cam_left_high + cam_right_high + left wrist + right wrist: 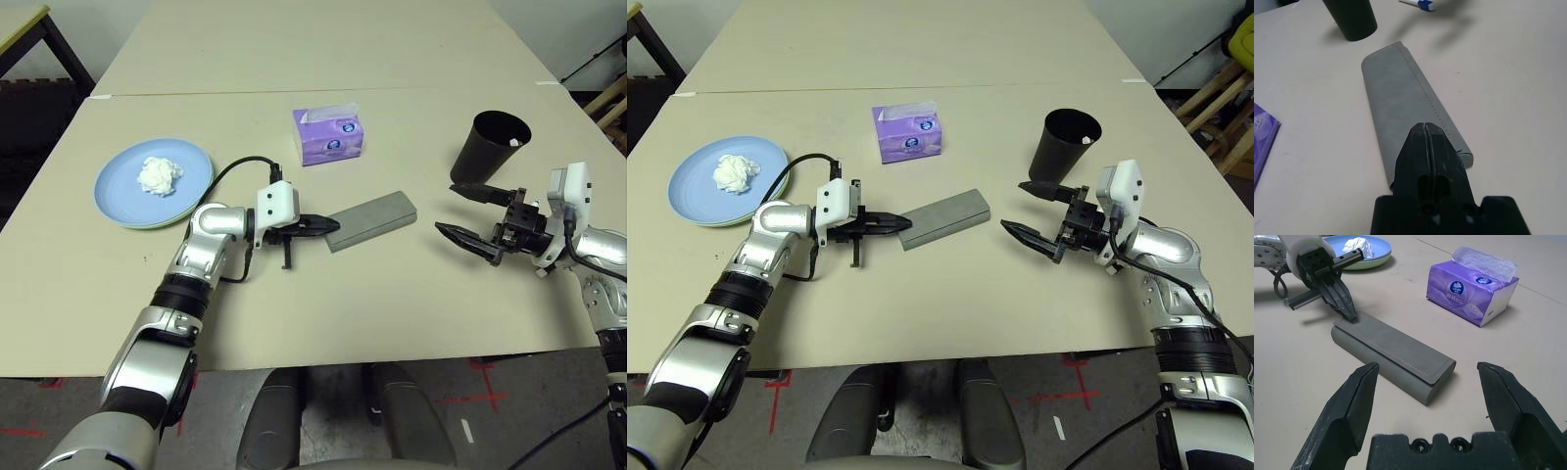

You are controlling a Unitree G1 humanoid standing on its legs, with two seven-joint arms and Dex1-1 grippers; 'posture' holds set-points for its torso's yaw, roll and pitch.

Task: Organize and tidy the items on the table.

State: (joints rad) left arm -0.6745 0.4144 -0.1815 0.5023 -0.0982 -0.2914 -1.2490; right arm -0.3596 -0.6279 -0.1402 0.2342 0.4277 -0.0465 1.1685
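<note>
Left hand [331,226] closed, tips on grey glasses case [374,218]

This looks like a robot test room or a lab. Two large beige tables [323,49] are pushed together on a grey floor [490,411] with red tape crosses [475,397], and cables [588,61] run near wooden furniture legs [1215,108] at the side.

No legible text; blurred round logo on purple tissue pack [1472,293]
</note>
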